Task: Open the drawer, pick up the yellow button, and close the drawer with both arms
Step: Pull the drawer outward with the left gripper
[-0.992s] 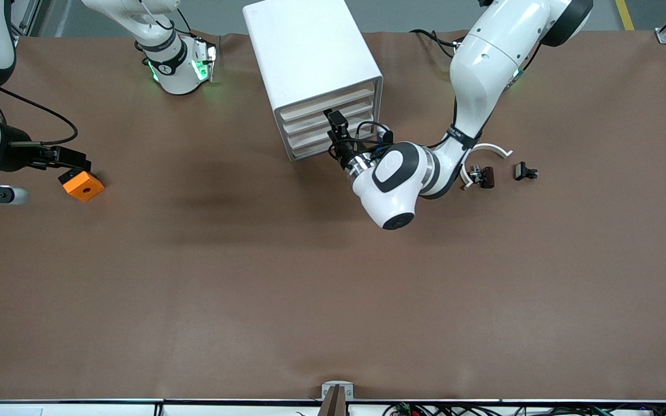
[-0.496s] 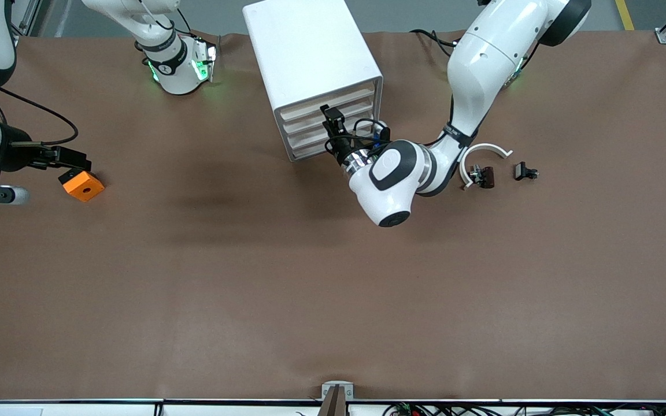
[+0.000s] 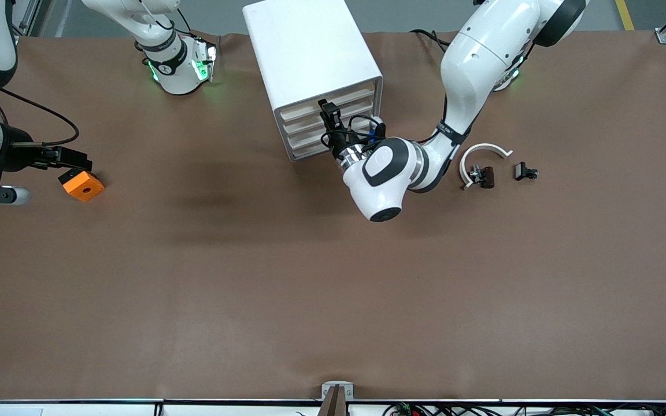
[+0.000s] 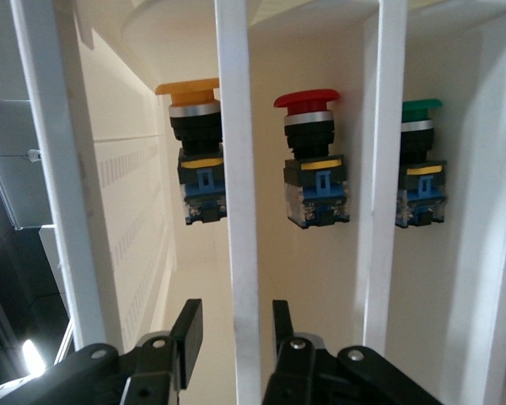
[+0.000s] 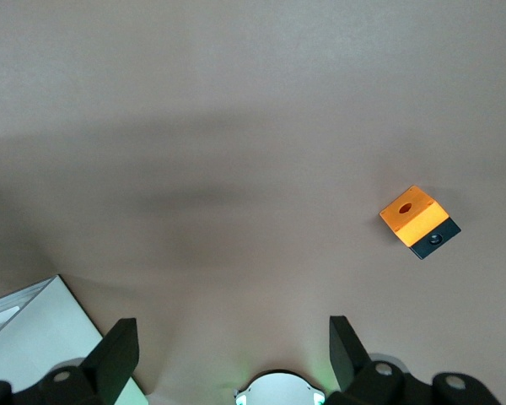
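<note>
L gripper point(image 3: 329, 115) is sitting right at the front of the white cabinet point(image 3: 310, 52), at the top drawer point(image 3: 329, 106), w/ the L arm point(image 3: 472, 69) reaching in from its base at the counter's edge. In the L wrist view its fingers point(image 4: 188, 333) are standing either side of a white vertical bar point(image 4: 239, 202) of the cabinet front, narrowed around it; can't tell if the pads are actually touching it. All four drawers are looking shut in the front view.

Thru the gaps betw the bars, three push-buttons are showing inside: the button point(image 4: 196, 152) w/ the orange-gold cap, black body and blue marks, then a red-capped one point(image 4: 314, 156) beside it, then a green-capped one point(image 4: 420, 164), partly hidden by a bar. Each is carrying a small yellow strip on its body; no writing readable on them.

R gripper point(image 5: 232, 350) is hanging over bare brown counter point(image 3: 333, 289) near the R arm's base, jaws spread wide, nothing betw them; R arm is waiting. An orange square block point(image 3: 82, 185) w/ a hole is lying on the counter toward the R arm's end.

Toward the L arm's end, a white curved band point(image 3: 483, 155) and two small black clip parts point(image 3: 525, 171) are lying on the counter, apart from the cabinet. No brand or label text readable anywhere.
</note>
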`<state>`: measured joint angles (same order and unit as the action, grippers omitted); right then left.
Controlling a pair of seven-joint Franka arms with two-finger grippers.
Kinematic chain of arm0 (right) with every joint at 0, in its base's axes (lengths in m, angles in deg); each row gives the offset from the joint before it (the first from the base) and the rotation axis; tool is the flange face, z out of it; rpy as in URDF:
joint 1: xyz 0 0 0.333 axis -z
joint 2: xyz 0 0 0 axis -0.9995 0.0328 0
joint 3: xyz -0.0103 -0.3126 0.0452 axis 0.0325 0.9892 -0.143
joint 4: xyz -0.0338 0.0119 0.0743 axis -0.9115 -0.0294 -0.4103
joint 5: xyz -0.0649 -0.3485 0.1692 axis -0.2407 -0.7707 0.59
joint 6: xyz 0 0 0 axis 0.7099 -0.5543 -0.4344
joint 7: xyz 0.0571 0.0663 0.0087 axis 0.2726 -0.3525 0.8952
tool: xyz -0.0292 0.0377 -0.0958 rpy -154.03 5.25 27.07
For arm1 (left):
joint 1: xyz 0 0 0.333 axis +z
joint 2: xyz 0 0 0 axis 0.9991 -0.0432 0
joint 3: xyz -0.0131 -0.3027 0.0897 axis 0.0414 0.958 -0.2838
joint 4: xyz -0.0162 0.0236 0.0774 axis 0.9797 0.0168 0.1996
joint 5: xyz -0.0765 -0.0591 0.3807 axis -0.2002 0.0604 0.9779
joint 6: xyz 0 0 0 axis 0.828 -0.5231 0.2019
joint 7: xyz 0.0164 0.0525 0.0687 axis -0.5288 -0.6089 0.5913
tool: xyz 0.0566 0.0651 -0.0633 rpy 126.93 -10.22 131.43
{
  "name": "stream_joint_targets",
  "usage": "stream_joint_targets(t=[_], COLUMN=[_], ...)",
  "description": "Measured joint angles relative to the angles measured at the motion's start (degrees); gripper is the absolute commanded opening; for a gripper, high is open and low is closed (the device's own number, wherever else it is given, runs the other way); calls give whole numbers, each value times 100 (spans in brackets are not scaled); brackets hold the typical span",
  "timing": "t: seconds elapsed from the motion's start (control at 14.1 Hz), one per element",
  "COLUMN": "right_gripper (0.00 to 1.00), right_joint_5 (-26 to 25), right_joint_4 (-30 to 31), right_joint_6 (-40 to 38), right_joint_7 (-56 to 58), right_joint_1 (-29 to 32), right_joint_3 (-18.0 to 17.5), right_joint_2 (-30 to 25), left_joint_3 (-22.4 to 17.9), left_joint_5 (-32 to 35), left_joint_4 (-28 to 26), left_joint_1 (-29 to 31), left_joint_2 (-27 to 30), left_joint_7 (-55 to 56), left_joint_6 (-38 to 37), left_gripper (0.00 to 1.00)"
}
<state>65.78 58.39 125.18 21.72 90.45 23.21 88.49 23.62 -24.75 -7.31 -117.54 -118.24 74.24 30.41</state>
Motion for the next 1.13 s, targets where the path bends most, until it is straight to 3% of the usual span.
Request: stream_joint_targets(t=[0.14, 0.28, 0.35, 1.13], right_gripper=[100, 100, 100, 100], right_joint_5=[0, 0, 0, 0], right_joint_4=[3, 4, 5, 11], right_joint_6=[0, 0, 0, 3], right_joint_7=[0, 0, 0, 0], right_joint_1=[0, 0, 0, 1], right_joint_3=[0, 0, 0, 2], right_joint_2=[0, 0, 0, 0], left_joint_3=[1, 1, 1, -166], left_joint_5=[-3, -4, -4, -41], left_joint_4=[-9, -13, -14, 23], left_joint_1=[-45, -144, -194, -187], left_joint_2=[-33, -73, -88, -90], left_joint_7=[0, 0, 3, 92], left_joint_6=[-5, -4, 0, -43], left_gripper=[23, 4, 0, 0])
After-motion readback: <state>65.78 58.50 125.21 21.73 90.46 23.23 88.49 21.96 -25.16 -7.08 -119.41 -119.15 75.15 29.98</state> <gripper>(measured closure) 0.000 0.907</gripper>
